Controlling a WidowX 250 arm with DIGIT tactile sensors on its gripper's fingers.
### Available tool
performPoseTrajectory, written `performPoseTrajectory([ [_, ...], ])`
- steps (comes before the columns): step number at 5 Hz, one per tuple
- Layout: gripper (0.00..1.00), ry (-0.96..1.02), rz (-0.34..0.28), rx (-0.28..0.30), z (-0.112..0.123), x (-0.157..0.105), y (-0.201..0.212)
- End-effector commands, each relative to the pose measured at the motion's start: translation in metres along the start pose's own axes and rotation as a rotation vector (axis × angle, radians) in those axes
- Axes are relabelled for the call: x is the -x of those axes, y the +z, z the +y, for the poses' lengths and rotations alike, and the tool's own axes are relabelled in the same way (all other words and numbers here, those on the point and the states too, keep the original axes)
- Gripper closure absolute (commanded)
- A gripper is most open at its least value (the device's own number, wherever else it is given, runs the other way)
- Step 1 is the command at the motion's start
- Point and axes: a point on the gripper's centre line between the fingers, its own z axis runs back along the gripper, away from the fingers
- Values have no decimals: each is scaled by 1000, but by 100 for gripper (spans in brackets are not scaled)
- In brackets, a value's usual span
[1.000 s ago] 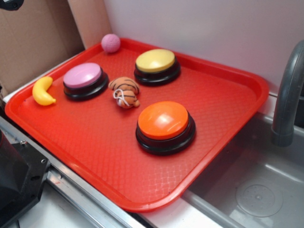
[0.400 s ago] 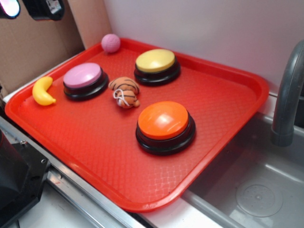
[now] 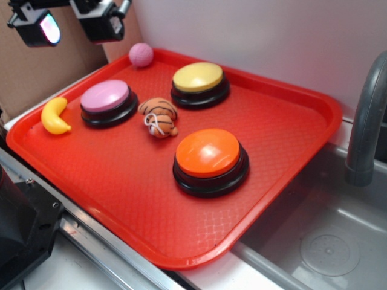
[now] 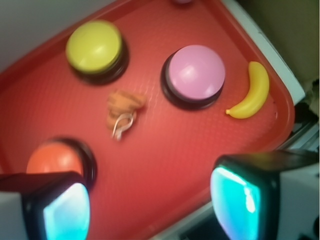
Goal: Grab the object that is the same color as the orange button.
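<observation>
Your gripper (image 3: 69, 24) hangs high at far left, fingers (image 4: 240, 200) wide and empty. The tiger (image 3: 159, 116) lies mid-tray between the pink button (image 3: 107, 96) and orange button (image 3: 210, 154); centre over its body, avoiding the string.

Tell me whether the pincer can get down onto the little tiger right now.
Probably yes: the pincer hangs open above the tray's far-left corner, and the tiger lies uncovered between the buttons.

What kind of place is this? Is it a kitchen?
Probably a toy kitchen set up for robot practice. A grey sink basin and faucet sit beside a red tray of push buttons and small toys, with cardboard behind.
</observation>
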Motion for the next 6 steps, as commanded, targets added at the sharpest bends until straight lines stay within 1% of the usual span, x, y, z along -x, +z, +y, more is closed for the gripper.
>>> performPoseTrajectory([
  [1, 0, 164, -73, -18, -15, -24, -47],
  [3, 0, 194, -59, -18, -29, -33, -99],
  [4, 0, 200, -58, -51, -31, -34, -116],
  [5, 0, 191, -46, -58, -33, -36, -132],
  [6, 0, 187, -31, -81, -34, -35, -144],
])
